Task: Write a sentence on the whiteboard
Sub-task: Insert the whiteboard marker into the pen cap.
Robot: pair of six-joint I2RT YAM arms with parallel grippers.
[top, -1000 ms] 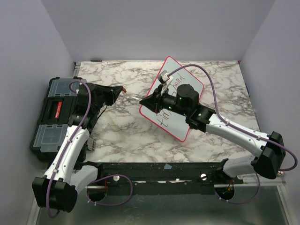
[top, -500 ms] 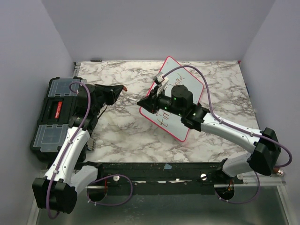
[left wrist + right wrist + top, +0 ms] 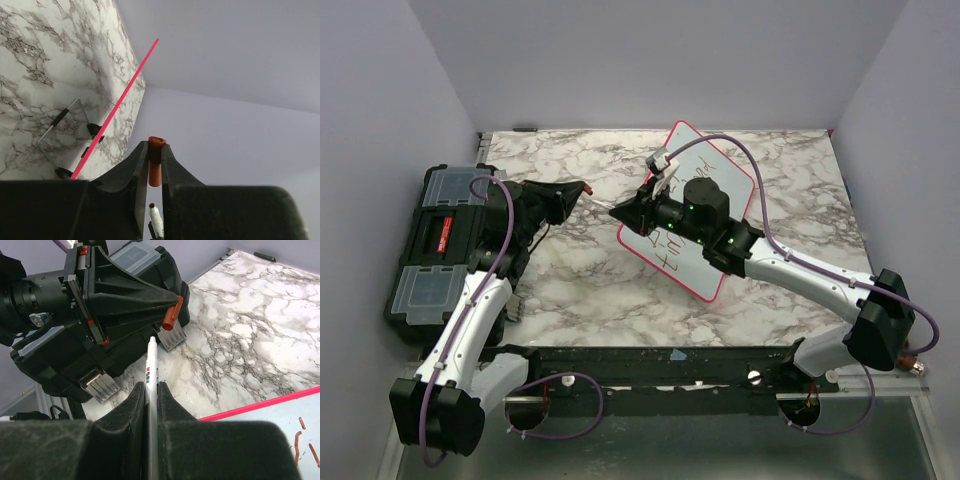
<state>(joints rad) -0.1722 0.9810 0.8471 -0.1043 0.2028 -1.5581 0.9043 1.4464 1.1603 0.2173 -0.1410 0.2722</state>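
Observation:
The whiteboard with its red-pink frame lies tilted at the table's middle right, and its edge shows in the right wrist view. The sentence is dark reddish lettering, partly hidden under my right arm. My right gripper is shut on a white marker, whose tip points left toward my left gripper. My left gripper is shut on the orange marker cap, which also shows in the right wrist view. The marker tip sits just short of the cap.
A black toolbox with clear lid compartments stands at the left table edge, under my left arm. Its latches show in the right wrist view. A small black item lies at the table's far edge. Purple walls enclose the marble table.
My right gripper has moved slightly left with the marker, closing on the cap. My left gripper has stayed almost still.

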